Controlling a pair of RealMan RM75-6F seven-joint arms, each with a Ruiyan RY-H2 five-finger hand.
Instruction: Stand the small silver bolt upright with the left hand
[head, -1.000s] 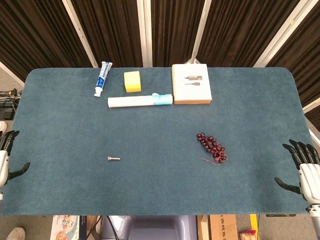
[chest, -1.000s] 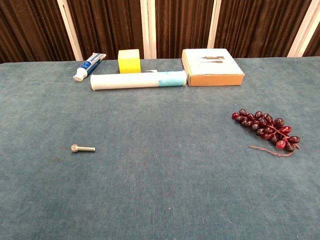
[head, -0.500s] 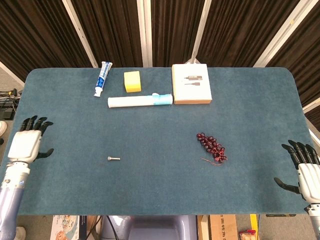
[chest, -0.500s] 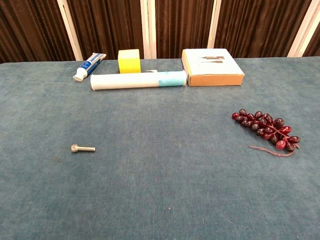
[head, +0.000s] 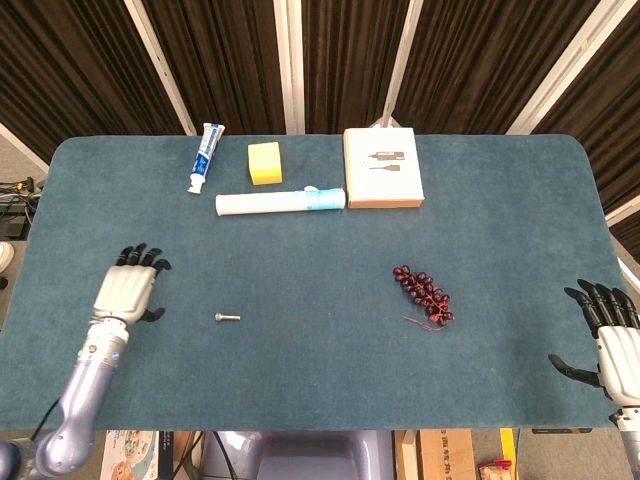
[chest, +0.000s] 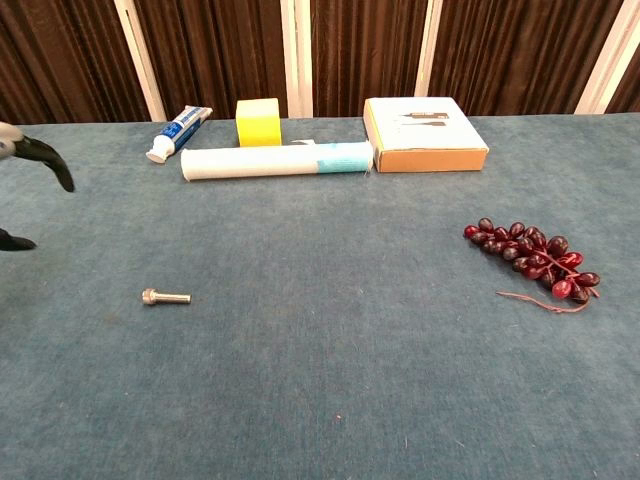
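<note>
Approach phase, left side. Left robot hand (head: 127, 291) now over the table (head: 320, 400), inboard of the left edge, having travelled in from beyond that edge over the last second. Fingers apart and extended toward the far edge, palm down, nothing held. In the chest view only dark fingertips (chest: 45, 160) visible at the left border.

Small silver bolt (head: 227, 318) lying on its side on the table, toward the near-left quarter, head toward the left edge, shank toward the right edge. Position unchanged across the frames. Not touched: near the left robot hand, clear cloth between them.

Right robot hand (head: 608, 335) parked at the near-right corner, at the table's right edge, fingers spread, empty, unchanged from the earlier frames. No role in this task.

Other items, all unmoved: toothpaste tube (head: 205, 157), yellow block (head: 264, 162), white roll (head: 280, 201) and box (head: 382, 167) along the far edge; grape bunch (head: 425, 295) toward the right side.

Meaning for the task: reach under way, grasp not begun, bolt not yet upright. Remaining, by judgement: further travel toward the right edge, descent onto the bolt, fine pinch at the head, rotation to vertical. Risk: small round shank likely to roll on the cloth under an off-centre touch.
</note>
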